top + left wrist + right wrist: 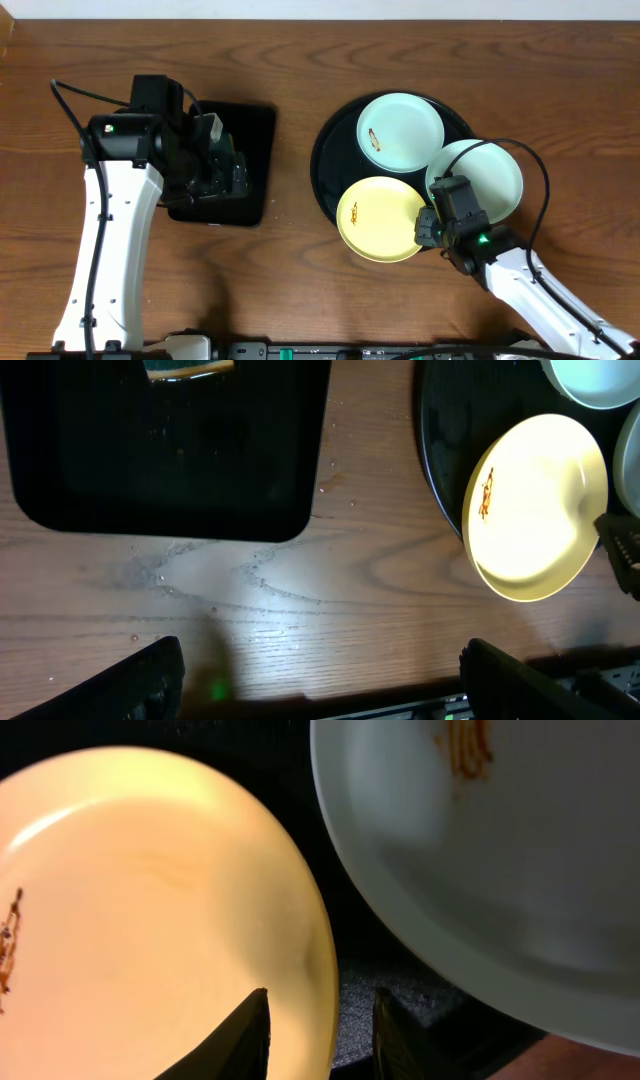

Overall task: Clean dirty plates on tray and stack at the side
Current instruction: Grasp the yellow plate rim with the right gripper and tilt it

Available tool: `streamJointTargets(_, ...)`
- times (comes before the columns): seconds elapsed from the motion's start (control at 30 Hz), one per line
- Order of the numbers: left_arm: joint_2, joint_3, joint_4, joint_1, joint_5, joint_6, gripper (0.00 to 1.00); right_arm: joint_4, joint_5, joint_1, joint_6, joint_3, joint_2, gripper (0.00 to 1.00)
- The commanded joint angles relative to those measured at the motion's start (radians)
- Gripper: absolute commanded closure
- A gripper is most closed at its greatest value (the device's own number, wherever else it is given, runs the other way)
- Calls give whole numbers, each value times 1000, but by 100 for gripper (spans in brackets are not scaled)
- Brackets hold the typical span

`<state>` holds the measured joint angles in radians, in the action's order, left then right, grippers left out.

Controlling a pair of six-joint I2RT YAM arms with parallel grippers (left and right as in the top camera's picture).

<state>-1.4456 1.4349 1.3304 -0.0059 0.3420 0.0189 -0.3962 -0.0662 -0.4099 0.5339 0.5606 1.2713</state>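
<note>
The round black tray (330,165) holds three plates. A pale yellow plate (380,218) with a brown smear lies at its front edge, and a mint plate (400,132) with a smear lies at the back. A second mint plate (490,178) overhangs the tray's right rim. My right gripper (428,228) is at the yellow plate's right edge. In the right wrist view, my right gripper (320,995) stands slightly open astride the rim of the yellow plate (150,900), beside a smeared mint plate (500,850). My left gripper (320,650) hangs wide open and empty over the rectangular black tray.
A smaller rectangular black tray (255,130) lies at the left, under my left arm, with a yellowish sponge-like piece (190,368) on it. Water droplets (250,575) speckle the wood in front of it. The table's front edge lies well in front of the left fingers.
</note>
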Motion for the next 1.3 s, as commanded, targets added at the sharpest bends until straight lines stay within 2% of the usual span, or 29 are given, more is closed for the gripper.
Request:
streamJointTargets(0.0, 2, -11, 0, -2, 5, 1, 12, 4, 16, -3, 15, 1, 56, 71)
streamJointTargets(0.1, 2, -11, 1, -2, 5, 1, 12, 14, 31, -3, 41, 1, 98, 76)
streamJointTargets(0.2, 2, -11, 1, -2, 5, 1, 12, 31, 34, -3, 40, 2, 109, 94)
streamJointTargets(0.27, 2, -11, 0, -2, 5, 1, 12, 31, 34, -3, 40, 8, 97, 99)
streamJointTargets(0.4, 2, -11, 0, -2, 5, 0, 12, 45, 32, -2, -71, 38, 40, 99)
streamJointTargets(0.5, 2, -11, -8, -2, 5, 0, 12, 49, -50, -2, -124, 71, -23, 99)
streamJointTargets(0.53, 2, -11, -23, -2, 5, 0, 12, 72, -78, -2, -197, 82, -58, 99)
streamJointTargets(0.63, 2, -11, -44, -2, 5, 1, 12, 101, -105, -2, -275, 82, -103, 99)
streamJointTargets(0.7, 2, -13, -72, -2, -7, 6, 12, 109, -110, -2, -281, 82, -112, 99)
streamJointTargets(0.87, -5, -57, -161, -2, -177, 135, 12, 100, -109, -3, -276, 81, -108, 99)
streamJointTargets(0.97, -23, -118, -269, -2, -180, 141, 12, 96, -109, -3, -276, 81, -108, 99)
streamJointTargets(1.07, -82, -148, -383, -2, -263, 190, 12, 93, -109, -3, -276, 81, -108, 99)
streamJointTargets(1.2, -222, -149, -506, -2, -262, 189, 12, 85, -109, -3, -276, 81, -108, 99)
streamJointTargets(1.27, -370, -149, -640, 4, -277, 184, 12, 77, -109, -3, -276, 81, -107, 99)
